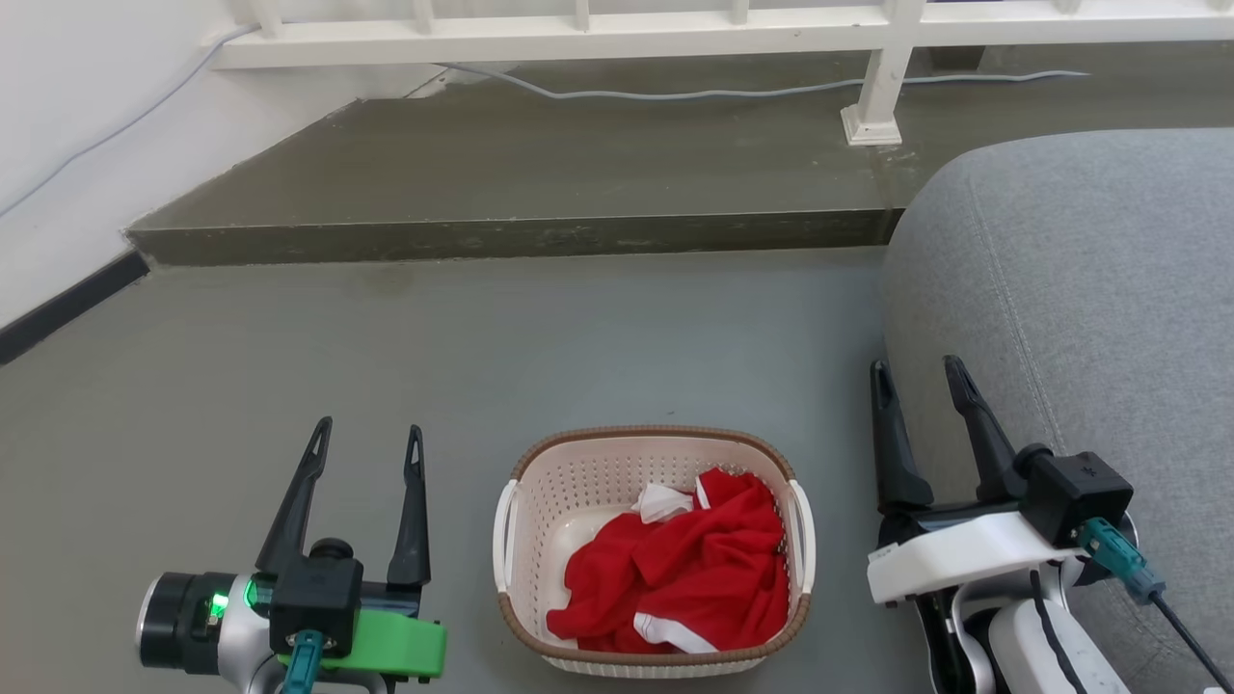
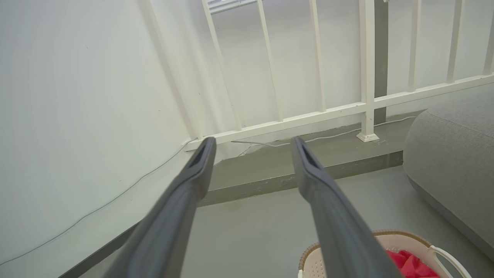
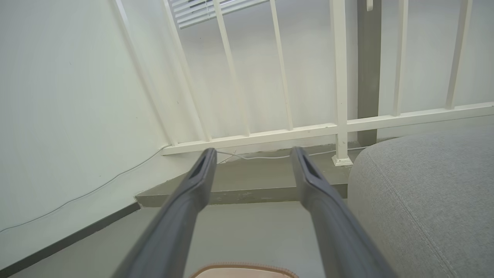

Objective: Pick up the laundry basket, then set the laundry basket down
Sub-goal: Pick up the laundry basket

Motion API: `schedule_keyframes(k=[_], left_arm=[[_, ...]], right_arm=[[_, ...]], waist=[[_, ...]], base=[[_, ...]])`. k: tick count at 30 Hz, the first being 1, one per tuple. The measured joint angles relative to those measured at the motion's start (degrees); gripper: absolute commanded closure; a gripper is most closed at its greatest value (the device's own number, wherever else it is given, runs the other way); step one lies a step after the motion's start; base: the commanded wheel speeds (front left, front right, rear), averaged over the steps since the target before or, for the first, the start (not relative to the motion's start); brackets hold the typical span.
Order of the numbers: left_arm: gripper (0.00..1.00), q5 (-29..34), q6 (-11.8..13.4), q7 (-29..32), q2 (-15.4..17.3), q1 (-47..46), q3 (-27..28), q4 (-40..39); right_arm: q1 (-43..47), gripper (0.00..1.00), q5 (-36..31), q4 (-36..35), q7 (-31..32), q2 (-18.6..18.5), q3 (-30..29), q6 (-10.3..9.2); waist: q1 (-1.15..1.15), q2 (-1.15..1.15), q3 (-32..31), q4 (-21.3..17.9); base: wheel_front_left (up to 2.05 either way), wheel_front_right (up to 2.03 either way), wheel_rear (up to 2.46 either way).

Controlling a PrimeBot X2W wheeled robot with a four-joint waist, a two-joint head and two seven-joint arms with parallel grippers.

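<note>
Here, on the left, the left gripper (image 1: 370,426) hung over the grey floor (image 1: 289,337), its two dark fingers spread wide with nothing between them. Just to its right, and apart from it, the laundry basket (image 1: 578,482) stood upright on the floor between the two grippers. It was a small, rounded-rectangular basket of cream-white plastic. Its walls were dotted with rows of holes, a brown woven-look band ran round the rim, and a white loop handle sat on each side. A crumpled red garment (image 1: 694,569) with white trim lay inside, heaped toward the right, leaving a bare patch of the bottom at the left. Right of the basket, the right gripper (image 1: 915,364) also had its fingers apart and empty, close beside the grey sofa (image 1: 1080,289).
</note>
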Motion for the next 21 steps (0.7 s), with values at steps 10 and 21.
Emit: schedule_keyframes(k=[10,21], left_arm=[[0.00,-0.7,0.1,0.0,0.0,0.0,-0.3,-0.3],[0.00,-6.4,0.1,0.0,-0.1,-1.7,0.5,0.7]], right_arm=[[0.4,0.00,0.1,-0.5,0.0,0.0,0.1,-0.01],[-3.2,0.00,2.2,0.6,-0.2,0.0,-0.8,-0.01]], waist=[[0.00,0.00,2.4,-0.1],[0.00,0.00,8.0,-0.2]], base=[[0.00,0.00,0.00],[0.00,0.00,0.00]])
